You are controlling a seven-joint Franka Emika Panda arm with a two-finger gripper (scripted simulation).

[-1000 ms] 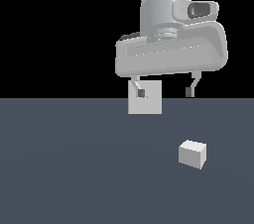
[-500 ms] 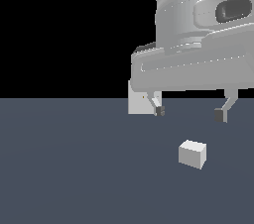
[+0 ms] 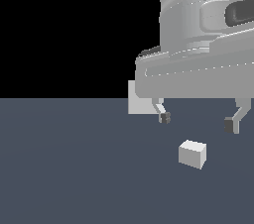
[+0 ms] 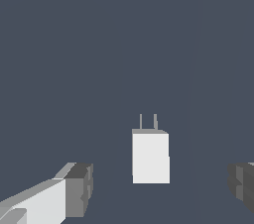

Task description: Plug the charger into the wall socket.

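Observation:
The charger is a small off-white block lying on the dark floor, at the exterior view's right. In the wrist view the charger shows two thin prongs sticking out of one end. My gripper is open and empty, hovering above the charger with its fingertips spread wider than the block. In the wrist view the gripper has a finger on each side of the charger, not touching it. The wall socket is an upright white panel farther back, mostly hidden behind the hand; its centre mark is covered.
The dark grey floor stretches across both views. The large grey hand and arm fill the exterior view's upper right.
The gripper has come closer to the camera and toward the exterior view's right, from in front of the socket to above the charger. The charger has not moved.

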